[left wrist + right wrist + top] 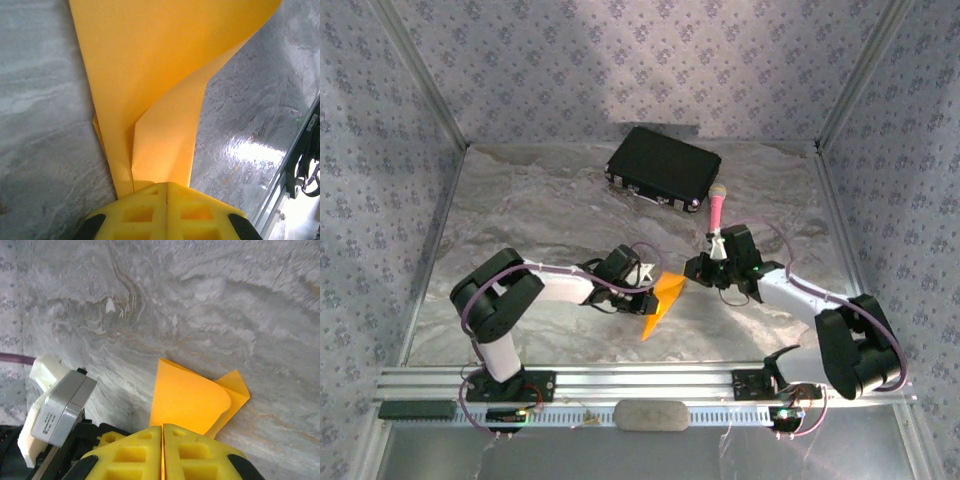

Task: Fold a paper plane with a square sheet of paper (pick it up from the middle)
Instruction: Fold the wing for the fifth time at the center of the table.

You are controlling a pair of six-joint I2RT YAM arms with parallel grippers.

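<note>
The square sheet of paper (665,298) is orange-yellow, creased into a pointed wedge, and held between the two arms over the grey table. My left gripper (644,291) is shut on its left side. In the left wrist view the paper (165,75) fans up from the closed yellow jaws of the left gripper (166,184), with one flap curling over a fold. My right gripper (692,272) pinches the paper's upper right edge. In the right wrist view the curled paper (187,400) runs out of the right gripper (163,426), whose jaws are closed to a slit with orange showing in it.
A black case (663,167) lies at the back of the table. A pink microphone (717,208) lies just behind the right wrist. The aluminium rail (650,380) bounds the near edge, and patterned walls close in the sides. The left arm's wrist block (60,407) sits close to the right gripper.
</note>
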